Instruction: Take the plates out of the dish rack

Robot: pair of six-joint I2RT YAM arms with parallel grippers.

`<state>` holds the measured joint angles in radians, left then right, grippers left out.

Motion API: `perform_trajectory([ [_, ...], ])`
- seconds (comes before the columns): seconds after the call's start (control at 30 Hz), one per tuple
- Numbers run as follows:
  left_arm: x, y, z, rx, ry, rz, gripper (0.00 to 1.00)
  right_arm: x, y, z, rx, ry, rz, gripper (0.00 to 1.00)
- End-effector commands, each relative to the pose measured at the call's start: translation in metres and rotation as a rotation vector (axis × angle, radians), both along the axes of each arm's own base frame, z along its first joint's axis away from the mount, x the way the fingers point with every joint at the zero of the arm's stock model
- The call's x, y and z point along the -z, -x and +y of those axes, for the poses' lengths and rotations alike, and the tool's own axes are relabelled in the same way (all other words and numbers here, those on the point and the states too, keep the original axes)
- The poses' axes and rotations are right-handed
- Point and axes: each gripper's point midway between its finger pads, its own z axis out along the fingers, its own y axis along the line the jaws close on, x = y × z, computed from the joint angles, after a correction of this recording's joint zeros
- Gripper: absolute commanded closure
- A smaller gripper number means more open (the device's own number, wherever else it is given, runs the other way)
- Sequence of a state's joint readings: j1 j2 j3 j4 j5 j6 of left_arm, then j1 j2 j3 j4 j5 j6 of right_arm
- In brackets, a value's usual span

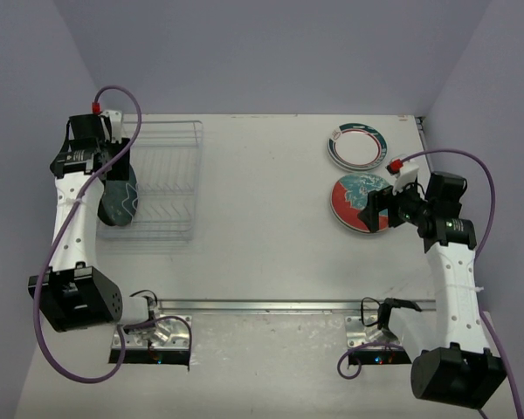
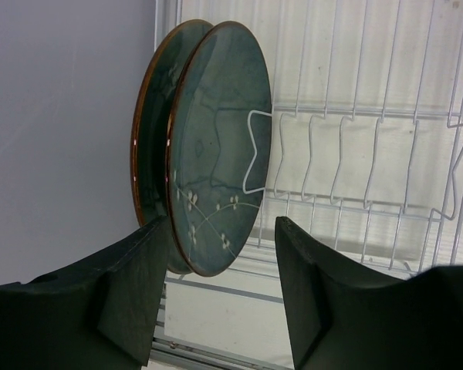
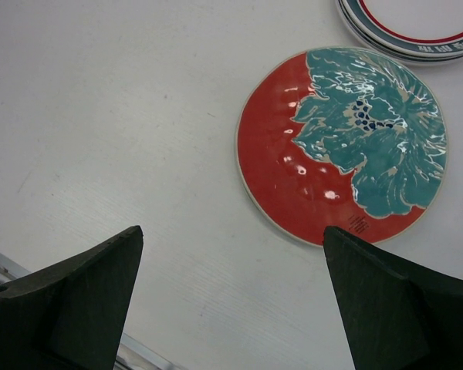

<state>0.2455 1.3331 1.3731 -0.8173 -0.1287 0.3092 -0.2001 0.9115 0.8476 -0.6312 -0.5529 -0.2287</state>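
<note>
**A:** What stands in the dish rack (image 2: 370,154)?

**B:** Two glossy round plates, upright on edge at its left end, one just behind the other. The front teal plate (image 2: 216,139) has a thin brown rim and a pale sprig painted low on its face. Only a crescent of the rear teal plate (image 2: 148,131) shows.

**A:** And the rack itself?

**B:** It is thin white wire, with a row of bent loops as dividers.

**A:** The left pincer (image 2: 224,220)?

**B:** It is partly open, with dark matte fingers (image 2: 123,301) on either side of the plates' lower edge. I cannot tell whether either finger touches them.

**A:** The right side?

**B:** The right pincer (image 3: 231,229) is spread, above the smooth white worktop (image 3: 123,116). A red plate (image 3: 339,146) lies flat there, its dimpled glaze half covered by a teal leafy pattern. Just beside it are stacked white plates (image 3: 417,31) with dark green and red bands at the rim.
</note>
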Motion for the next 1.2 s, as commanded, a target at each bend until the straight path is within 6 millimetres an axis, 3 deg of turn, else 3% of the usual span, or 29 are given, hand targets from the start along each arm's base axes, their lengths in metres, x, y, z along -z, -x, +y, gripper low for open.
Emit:
perform_trajectory([
  [0.0,0.004,-0.006,0.003,-0.006,0.008,-0.001,0.47,-0.009,-0.006,0.003,-0.023,0.003,-0.061,0.01],
  [0.43,0.013,-0.019,0.029,-0.112,-0.067,0.019,0.47,-0.004,-0.004,0.004,-0.026,0.0,-0.052,0.01],
  [0.77,0.04,-0.022,0.043,-0.163,-0.118,0.044,0.5,-0.006,-0.007,0.005,-0.027,-0.014,-0.047,0.01],
  [1.17,0.051,-0.029,0.043,-0.135,-0.134,0.033,0.72,-0.003,-0.006,0.005,-0.034,-0.01,-0.056,0.01],
])
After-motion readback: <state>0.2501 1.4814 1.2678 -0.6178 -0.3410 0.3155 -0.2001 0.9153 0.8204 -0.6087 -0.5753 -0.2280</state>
